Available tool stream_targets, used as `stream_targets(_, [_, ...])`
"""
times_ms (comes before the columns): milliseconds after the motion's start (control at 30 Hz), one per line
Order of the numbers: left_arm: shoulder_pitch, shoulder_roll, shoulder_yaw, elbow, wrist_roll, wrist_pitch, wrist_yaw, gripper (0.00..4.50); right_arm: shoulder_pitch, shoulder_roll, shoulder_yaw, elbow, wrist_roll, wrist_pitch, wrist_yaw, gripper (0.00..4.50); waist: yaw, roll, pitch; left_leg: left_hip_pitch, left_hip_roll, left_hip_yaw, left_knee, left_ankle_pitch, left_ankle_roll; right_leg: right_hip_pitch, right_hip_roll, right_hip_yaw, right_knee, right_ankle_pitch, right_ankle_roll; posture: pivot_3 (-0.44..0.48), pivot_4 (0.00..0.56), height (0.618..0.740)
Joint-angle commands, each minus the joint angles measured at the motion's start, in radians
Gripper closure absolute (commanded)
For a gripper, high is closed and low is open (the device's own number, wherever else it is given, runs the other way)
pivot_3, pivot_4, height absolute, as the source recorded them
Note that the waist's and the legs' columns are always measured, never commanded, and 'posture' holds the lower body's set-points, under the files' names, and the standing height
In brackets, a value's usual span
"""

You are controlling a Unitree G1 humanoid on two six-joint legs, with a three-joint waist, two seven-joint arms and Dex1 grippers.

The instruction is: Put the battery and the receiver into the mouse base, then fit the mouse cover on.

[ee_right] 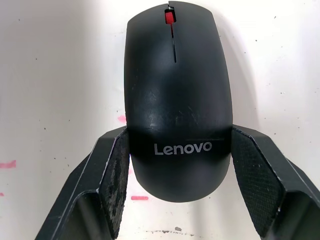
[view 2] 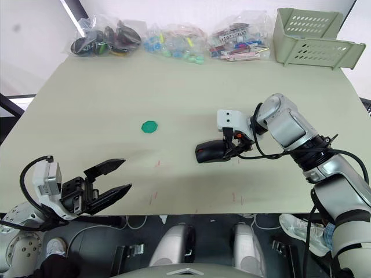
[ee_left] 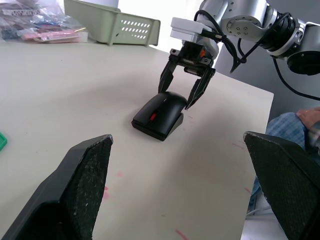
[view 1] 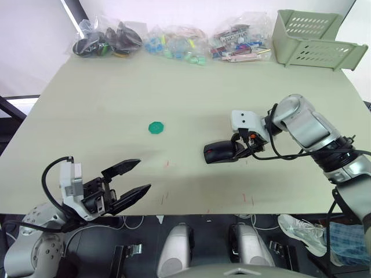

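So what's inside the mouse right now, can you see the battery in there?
No. The mouse cover sits closed over the mouse base, hiding the compartment. The right gripper straddles its rear.

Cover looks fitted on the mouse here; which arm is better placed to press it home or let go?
Right. Its end effector straddles the rear of the mouse, fingers at both sides, cover on top. The left end effector hangs open near the table's front edge, well away.
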Motion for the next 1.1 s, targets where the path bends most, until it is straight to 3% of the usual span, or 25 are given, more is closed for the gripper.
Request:
stream_targets(33, [0.007, -0.001, 0.011, -0.007, 0.000, -0.021, -0.006, 0.00, -0.001, -0.009, -0.013, -0.006, -0.010, -0.015, 0.010, 1.68, 0.000, 0.000, 0.000, 0.000, 0.000, 0.000, 0.000, 0.000, 0.000, 0.000, 0.000, 0.000, 0.000, 0.000, 0.000, 0.000, 0.150, 0.740])
stream_targets(1100, [0.030, -0.021, 0.000, -0.018, 0.013, -0.038, 0.005, 0.00, -0.030, 0.069, 0.003, 0.046, -0.065, -0.044, 0.041, 1.68, -0.006, 0.000, 0.000, 0.001, 0.001, 0.000, 0.000, 0.000, 0.000, 0.000, 0.001, 0.000, 0.001, 0.000, 0.000, 0.000, 0.150, 0.740])
